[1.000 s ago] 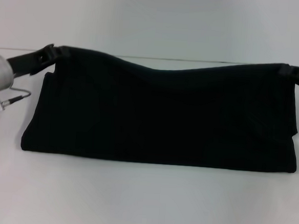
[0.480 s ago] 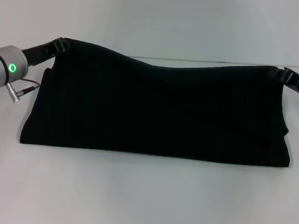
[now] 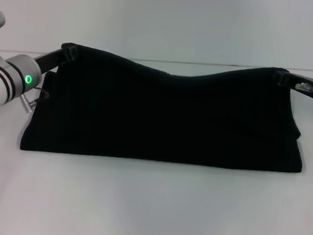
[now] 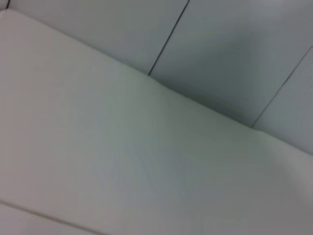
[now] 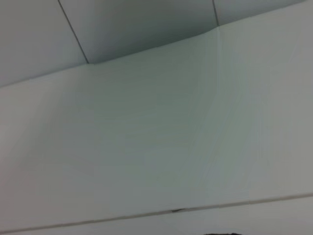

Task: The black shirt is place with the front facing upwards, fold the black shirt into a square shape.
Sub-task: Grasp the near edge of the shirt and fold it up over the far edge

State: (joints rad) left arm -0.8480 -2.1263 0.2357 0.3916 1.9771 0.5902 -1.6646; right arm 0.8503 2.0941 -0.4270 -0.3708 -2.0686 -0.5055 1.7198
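Observation:
The black shirt (image 3: 167,115) hangs as a wide dark sheet, held up by its two top corners, with its lower edge resting on the white table (image 3: 150,203). No print shows on it. My left gripper (image 3: 68,51) is shut on the shirt's upper left corner. At the upper right corner my right gripper (image 3: 280,78) is shut on the cloth. The top edge sags in the middle between the two grips. Both wrist views show only white table and wall panels, without shirt or fingers.
A pale wall (image 3: 163,21) rises behind the table's far edge. Bare white tabletop lies in front of the shirt. The left arm's grey wrist with a green light (image 3: 27,79) sits at the left edge, the right arm's at the right edge.
Both grippers have moved inward with the shirt's top corners. The cloth's held span has narrowed slightly, and the arms' wrists now show more in the head view.

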